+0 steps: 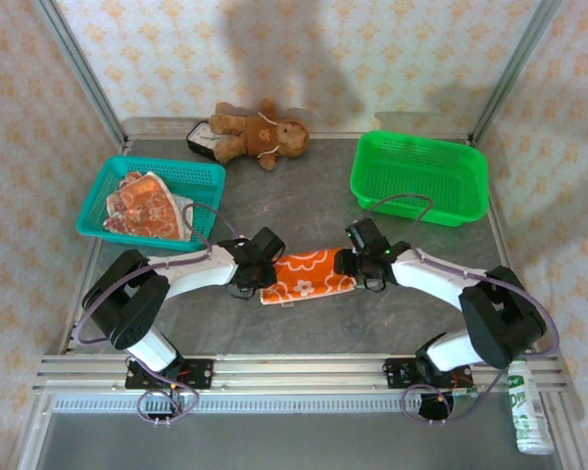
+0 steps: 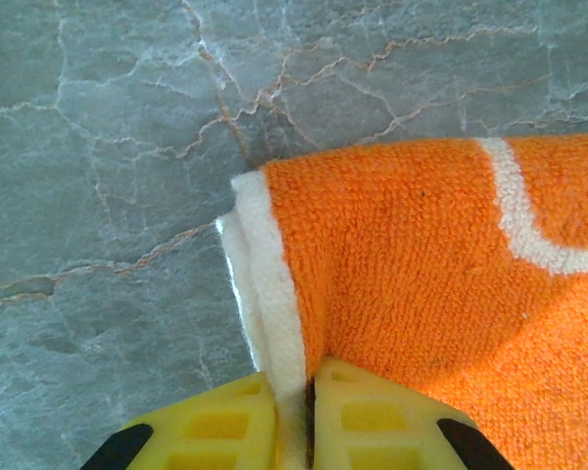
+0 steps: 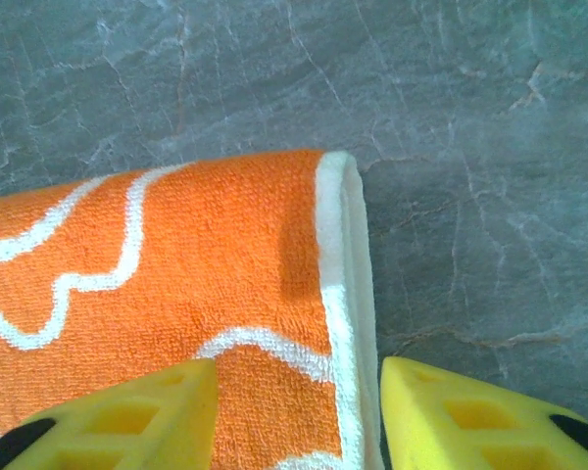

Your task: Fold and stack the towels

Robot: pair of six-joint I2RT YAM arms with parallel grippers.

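The grey marbled surface (image 1: 304,196) sits inside a papered enclosure. The orange flowered towel (image 1: 309,274) lies on it as a narrow strip near the middle of the near edge, stretched between the two arms. The left hand (image 2: 296,392) is clenched on the white hem at the towel's left end, its fingers pinching what looks like two layers of cloth. The right hand (image 3: 299,377) is released, straddling the right end without gripping it, with one finger over the orange pile and the other over bare surface. The step in hand looks like taking both ends before the next fold. To do it well, the right hand should drop low enough to catch both layers of the hem. It should then pinch at the same depth as the left, so the strip lifts level with its edges aligned. A shallow bite risks catching only the top layer and opening the fold. The other towels (image 1: 147,206) lie crumpled in the teal basket (image 1: 167,166) near the far left corner, well apart from the green basket (image 1: 421,142) at the far right.
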